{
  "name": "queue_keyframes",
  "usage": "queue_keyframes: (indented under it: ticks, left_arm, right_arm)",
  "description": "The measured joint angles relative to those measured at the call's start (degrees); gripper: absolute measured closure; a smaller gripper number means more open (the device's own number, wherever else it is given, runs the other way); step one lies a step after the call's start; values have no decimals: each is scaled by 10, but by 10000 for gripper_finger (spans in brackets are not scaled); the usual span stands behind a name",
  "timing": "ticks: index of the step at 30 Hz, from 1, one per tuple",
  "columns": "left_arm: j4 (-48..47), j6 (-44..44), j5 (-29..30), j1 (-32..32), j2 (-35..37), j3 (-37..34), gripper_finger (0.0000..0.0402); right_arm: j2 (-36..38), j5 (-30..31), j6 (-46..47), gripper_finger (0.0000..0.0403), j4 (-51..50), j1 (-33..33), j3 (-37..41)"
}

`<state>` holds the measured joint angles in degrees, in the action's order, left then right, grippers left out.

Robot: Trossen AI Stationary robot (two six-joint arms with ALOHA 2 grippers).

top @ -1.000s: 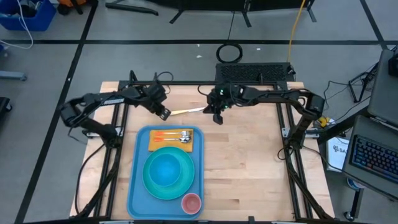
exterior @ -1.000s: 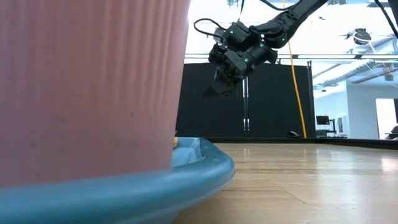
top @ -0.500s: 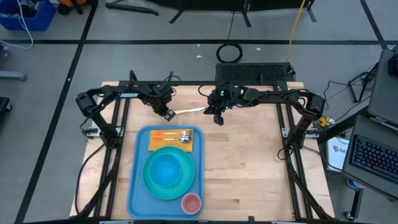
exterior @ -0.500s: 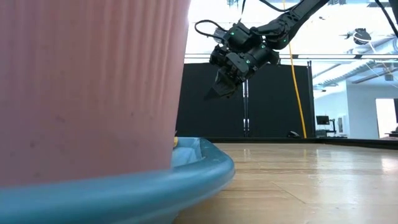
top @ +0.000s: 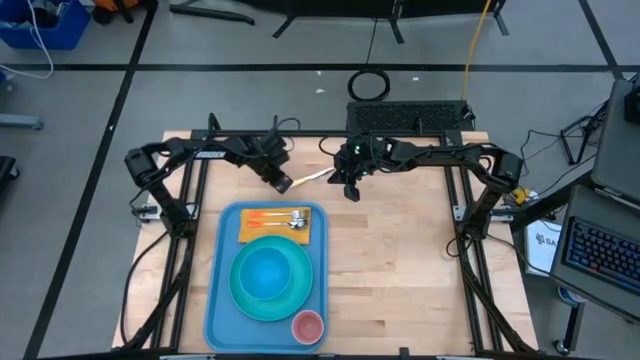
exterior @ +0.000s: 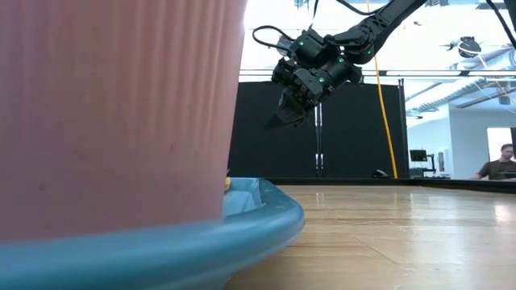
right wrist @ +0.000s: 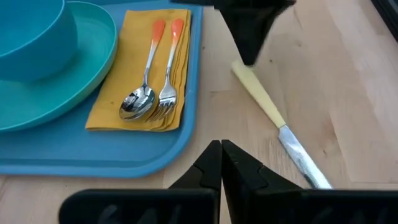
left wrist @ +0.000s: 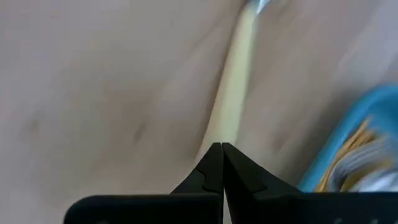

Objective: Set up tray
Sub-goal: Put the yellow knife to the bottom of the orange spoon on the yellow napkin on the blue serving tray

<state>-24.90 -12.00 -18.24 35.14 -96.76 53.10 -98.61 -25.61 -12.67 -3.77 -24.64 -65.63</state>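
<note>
large flat light-blue rectangular plastic tray sits on the left half of the pale wooden worktop, long side running front to back. on it: round turquoise plate mid-tray with a round blue bowl on top, folded mustard-yellow napkin at the far end carrying an orange-handled metal spoon and orange-handled metal fork side by side, small pink ribbed cup at the near right corner.

cream-handled metal knife lies flat on the worktop just beyond the tray's far edge, off the tray, blade pointing toward the right arm.

left gripper is low over the handle end of the knife, fingers clenched together, tips right at the handle; can't tell if they touch it. nothing held.

right gripper hangs above the worktop near the blade end of the knife, fingers pressed together, nothing between them. in the low view it's clearly off the surface.

a person shows at the far right edge of the room in the low view.
</note>
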Motion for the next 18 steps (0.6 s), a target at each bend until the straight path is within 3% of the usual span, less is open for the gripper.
queue_keyframes:
  ticks: [7, 10, 15, 18]
  left_arm:
    - [-8, 4, 21, -19, 0, 6, 401]
    - [-61, 5, 65, -22, 11, 6, 401]
    - [-133, 65, 22, -22, 12, 6, 401]
    - [-126, 78, 13, -25, 13, 6, 401]
  right_arm:
    - [0, 0, 9, 403, 1, 0, 0]
    - [0, 0, 9, 403, 25, 0, 12]
    - [0, 0, 9, 403, 54, -1, 27]
    - [0, 0, 11, 403, 57, -1, 27]
